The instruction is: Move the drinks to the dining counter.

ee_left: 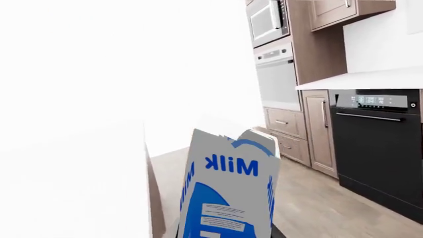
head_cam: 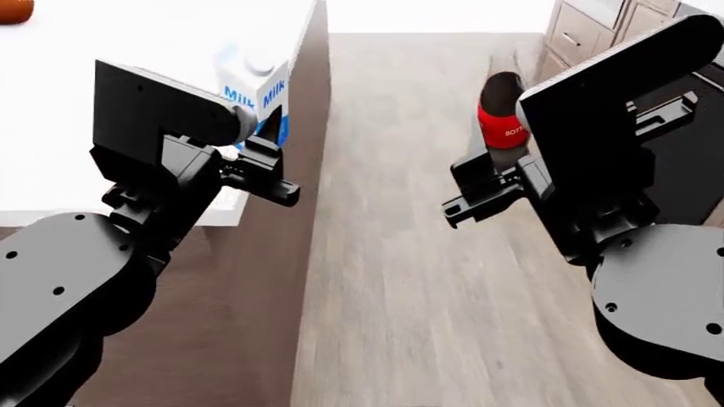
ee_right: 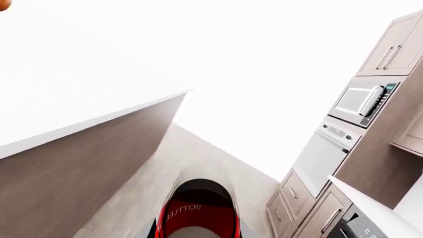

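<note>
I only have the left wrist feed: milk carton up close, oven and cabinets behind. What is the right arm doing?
Observer: The right end effector carries a dark bottle with a red label, held out over the wood floor.
Operator: Is the carton over the counter yet?
Observer: Head view puts the carton at the white counter's near corner, gripped by the left end effector. I can't tell whether it touches the top.
Operator: Anything else on that counter?
Observer: An orange-brown thing sits at its far left edge, mostly cropped.
</note>
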Controlling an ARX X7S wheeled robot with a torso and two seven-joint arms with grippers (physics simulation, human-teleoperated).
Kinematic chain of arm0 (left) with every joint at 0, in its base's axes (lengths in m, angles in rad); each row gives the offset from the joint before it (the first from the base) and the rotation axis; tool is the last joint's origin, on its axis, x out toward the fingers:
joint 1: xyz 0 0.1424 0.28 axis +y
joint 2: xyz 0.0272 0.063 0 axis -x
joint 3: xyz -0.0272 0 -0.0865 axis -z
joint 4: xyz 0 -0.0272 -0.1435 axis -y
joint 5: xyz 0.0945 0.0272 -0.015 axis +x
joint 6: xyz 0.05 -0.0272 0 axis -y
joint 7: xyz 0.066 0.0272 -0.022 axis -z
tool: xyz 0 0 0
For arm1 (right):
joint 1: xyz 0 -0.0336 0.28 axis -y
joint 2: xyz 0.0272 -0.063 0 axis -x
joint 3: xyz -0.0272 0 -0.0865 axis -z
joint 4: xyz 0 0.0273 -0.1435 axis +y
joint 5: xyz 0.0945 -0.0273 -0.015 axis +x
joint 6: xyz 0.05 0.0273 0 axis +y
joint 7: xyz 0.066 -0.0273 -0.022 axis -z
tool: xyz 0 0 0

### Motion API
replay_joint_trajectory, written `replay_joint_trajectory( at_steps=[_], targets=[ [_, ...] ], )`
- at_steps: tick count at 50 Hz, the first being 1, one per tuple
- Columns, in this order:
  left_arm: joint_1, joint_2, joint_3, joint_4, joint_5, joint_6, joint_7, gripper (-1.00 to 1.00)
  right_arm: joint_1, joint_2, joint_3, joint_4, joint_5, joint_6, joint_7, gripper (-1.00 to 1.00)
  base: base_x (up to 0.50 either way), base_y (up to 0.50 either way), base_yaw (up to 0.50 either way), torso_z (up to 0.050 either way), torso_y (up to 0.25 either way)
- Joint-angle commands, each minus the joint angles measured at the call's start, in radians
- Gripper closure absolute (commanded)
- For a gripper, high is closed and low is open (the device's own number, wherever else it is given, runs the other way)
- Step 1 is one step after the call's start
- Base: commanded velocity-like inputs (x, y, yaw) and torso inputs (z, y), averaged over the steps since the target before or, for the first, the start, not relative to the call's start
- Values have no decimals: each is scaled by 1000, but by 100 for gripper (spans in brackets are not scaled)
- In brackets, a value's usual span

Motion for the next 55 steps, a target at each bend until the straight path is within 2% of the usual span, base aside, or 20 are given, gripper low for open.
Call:
replay_joint_trajectory(
  at_steps=[1,17,55],
  targets=[
    [-4,-4,-12,5,2,7,-13,100,10,1,5,-1,-24,6,1,100,0,-137,500,0,0],
    [-7,-9,-12,6,-7,6,-18,100,12,-3,5,20,-23,-2,9,100,8,-138,500,1,1],
    [11,-23,-17,10,-21,21,-28,100,10,5,7,9,-13,-28,5,100,-492,-99,0,1,1]
  ],
)
